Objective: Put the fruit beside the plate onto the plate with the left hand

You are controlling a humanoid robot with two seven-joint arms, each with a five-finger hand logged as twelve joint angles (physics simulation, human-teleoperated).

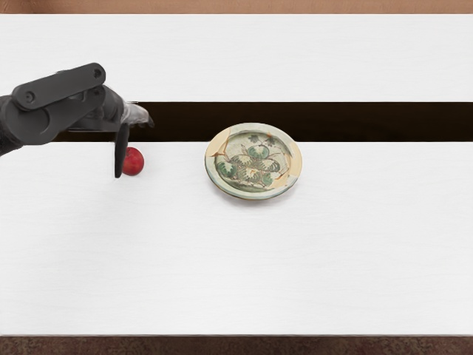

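Though not yet grasped, fruit [133, 161]: small, red, round; sits on the white counter [236, 251], well to the left of the plate [253, 162], near the counter's back edge.
Plate: round, patterned in green and cream, flat on the counter, bare of any fruit.
Left hand [122, 126]: enters from the left edge, hovers above and just left of the fruit.
Fingers [118, 157]: spread, pinching nothing; 1 dark finger hanging straight down at the fruit's left side, touching or just short of it, cannot tell which; the rest pointing rightward over the dark gap [332, 122] behind the counter.
Key relation: fruit immediately right of the hanging finger, on the plate side; no finger visible on its far side.
Long axis: none to speak of; round, open to any approach angle.
Nearer hand: left, by far; right hand not in view.
Step in hand: probably closing in for the grasp; nothing lifted yet.
Next move, as a judgement: calls for the other fingers brought down on the fruit's right side, then a carry rightward to the plate.
Risk: rolling away toward the plate if nudged from 1 side only.
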